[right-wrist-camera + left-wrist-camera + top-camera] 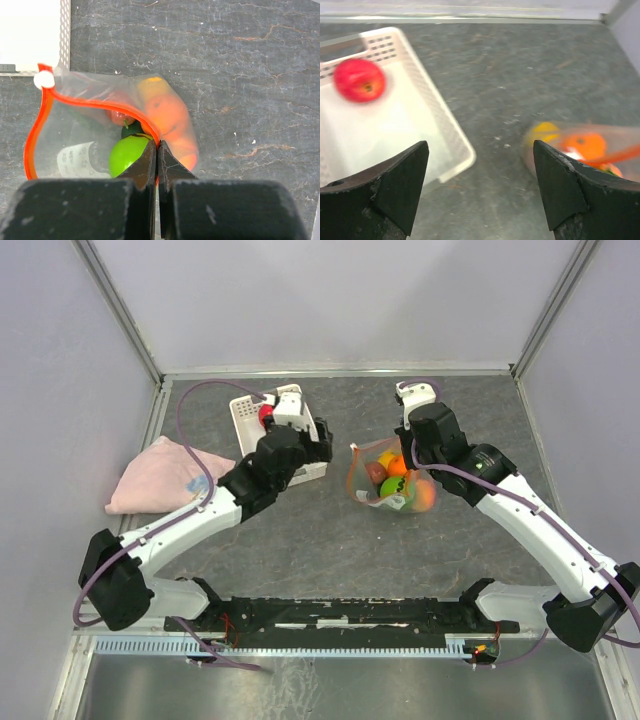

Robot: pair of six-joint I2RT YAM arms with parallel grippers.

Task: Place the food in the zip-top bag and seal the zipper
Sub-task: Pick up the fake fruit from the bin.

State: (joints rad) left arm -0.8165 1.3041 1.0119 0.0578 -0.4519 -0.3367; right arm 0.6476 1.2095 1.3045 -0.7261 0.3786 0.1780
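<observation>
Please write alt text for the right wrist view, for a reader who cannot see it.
The right gripper, shut, pinches the orange-red zipper of the clear zip-top bag, lying on a dark table. Bright green and orange food shows through the plastic; a white basket corner is at top left.

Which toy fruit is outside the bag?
The red one, lying alone in the white basket; every other piece in view sits inside the clear bag.

Overhead plus wrist close-ups; bag (385, 485) probably common
</observation>
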